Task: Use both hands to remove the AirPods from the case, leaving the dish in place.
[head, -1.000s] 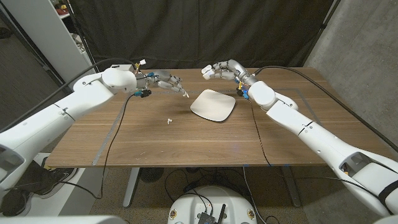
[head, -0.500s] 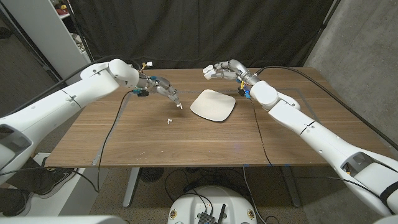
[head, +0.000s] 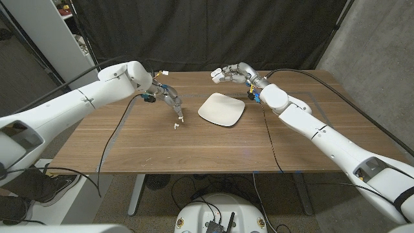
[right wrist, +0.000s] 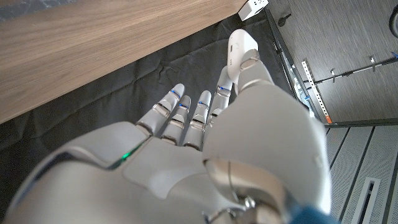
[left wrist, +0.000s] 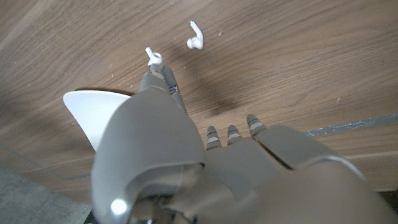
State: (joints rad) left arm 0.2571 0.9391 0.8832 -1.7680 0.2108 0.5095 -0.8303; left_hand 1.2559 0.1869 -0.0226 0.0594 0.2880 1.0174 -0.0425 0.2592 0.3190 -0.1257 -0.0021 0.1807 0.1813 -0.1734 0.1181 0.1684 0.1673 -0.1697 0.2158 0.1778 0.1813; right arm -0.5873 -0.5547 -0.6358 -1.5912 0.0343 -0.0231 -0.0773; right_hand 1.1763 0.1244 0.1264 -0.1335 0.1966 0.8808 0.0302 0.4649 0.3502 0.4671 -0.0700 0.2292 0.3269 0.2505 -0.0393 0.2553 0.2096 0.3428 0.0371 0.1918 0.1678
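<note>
Left hand point(head: 169, 98) has lowered its earbud point(left wrist: 153, 58) beside the loose earbud point(head: 175, 127).

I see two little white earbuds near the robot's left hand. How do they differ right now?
One earbud is pinched at the tips of the left hand, held just above the wood; the other earbud lies loose on the table, touched by nothing. The held one sits nearer the white dish; the loose one lies a little farther from it. Both are small, white and already out of the case, which the right hand holds.
</note>
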